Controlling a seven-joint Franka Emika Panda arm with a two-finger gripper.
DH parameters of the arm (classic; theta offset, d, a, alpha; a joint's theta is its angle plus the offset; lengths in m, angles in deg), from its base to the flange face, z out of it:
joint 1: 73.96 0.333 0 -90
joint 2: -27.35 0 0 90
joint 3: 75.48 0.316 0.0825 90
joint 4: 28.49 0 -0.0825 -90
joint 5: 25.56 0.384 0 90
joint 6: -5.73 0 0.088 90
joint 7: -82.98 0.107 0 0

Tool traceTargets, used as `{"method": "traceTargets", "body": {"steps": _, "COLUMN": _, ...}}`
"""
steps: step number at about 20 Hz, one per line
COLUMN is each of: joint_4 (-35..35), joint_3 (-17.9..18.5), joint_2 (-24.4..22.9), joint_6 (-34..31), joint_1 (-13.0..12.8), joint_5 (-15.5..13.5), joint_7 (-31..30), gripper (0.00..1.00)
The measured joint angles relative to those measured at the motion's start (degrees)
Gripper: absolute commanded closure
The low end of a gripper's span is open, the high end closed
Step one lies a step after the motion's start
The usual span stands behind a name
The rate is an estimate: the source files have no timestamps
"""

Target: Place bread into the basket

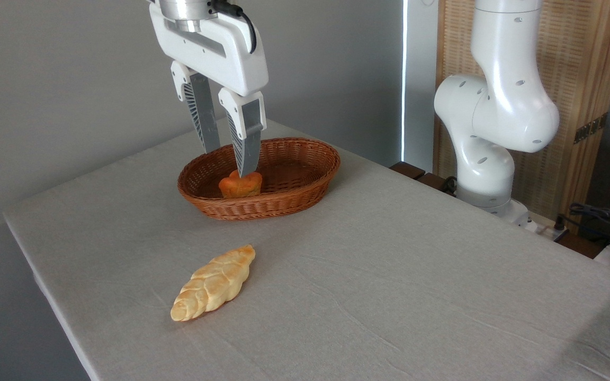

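Note:
The bread (pixel 240 185), a small bright orange bun, sits inside the reddish-brown wicker basket (pixel 305 196), toward its left end. My gripper (pixel 228 163) hangs high above the table, in front of the basket, open, with its two grey fingers apart. The nearer fingertip (pixel 245 168) is well above the bun's top and only overlaps it in this view. The farther finger only appears beside the basket's left rim in this view. Nothing is held between the fingers.
A longer pale-yellow braided loaf (pixel 214 283) lies on the grey tablecloth in front of the basket, near the table's left edge (pixel 45 296). The arm's white base (pixel 487 159) stands at the back right, with cables (pixel 601 219) beyond it.

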Motion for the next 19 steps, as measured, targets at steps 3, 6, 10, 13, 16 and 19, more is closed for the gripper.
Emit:
{"method": "traceTargets", "body": {"steps": 3, "joint_4": 1.2, "joint_3": -0.28, "joint_2": 0.96, "joint_6": 0.0, "joint_1": 0.58, "joint_5": 0.58, "joint_7": -1.17, "gripper": 0.0}}
{"method": "traceTargets", "body": {"steps": 6, "joint_4": 1.74, "joint_3": 0.04, "joint_2": 1.33, "joint_6": 0.0, "joint_1": 1.31, "joint_5": 1.63, "joint_7": -1.17, "gripper": 0.0}}
{"method": "traceTargets", "body": {"steps": 10, "joint_4": 1.92, "joint_3": 0.04, "joint_2": 1.37, "joint_6": 0.0, "joint_1": 1.44, "joint_5": 4.14, "joint_7": -1.17, "gripper": 0.0}}
{"method": "traceTargets", "body": {"steps": 13, "joint_4": 1.95, "joint_3": 0.04, "joint_2": 1.37, "joint_6": 0.0, "joint_1": 1.43, "joint_5": 4.22, "joint_7": -1.17, "gripper": 0.0}}
{"method": "traceTargets", "body": {"steps": 16, "joint_4": 1.95, "joint_3": 0.04, "joint_2": 1.37, "joint_6": -0.01, "joint_1": 1.43, "joint_5": 4.22, "joint_7": -1.17, "gripper": 0.0}}
{"method": "traceTargets", "body": {"steps": 19, "joint_4": 1.95, "joint_3": 0.04, "joint_2": 1.38, "joint_6": -0.02, "joint_1": 1.43, "joint_5": 4.22, "joint_7": -1.17, "gripper": 0.0}}
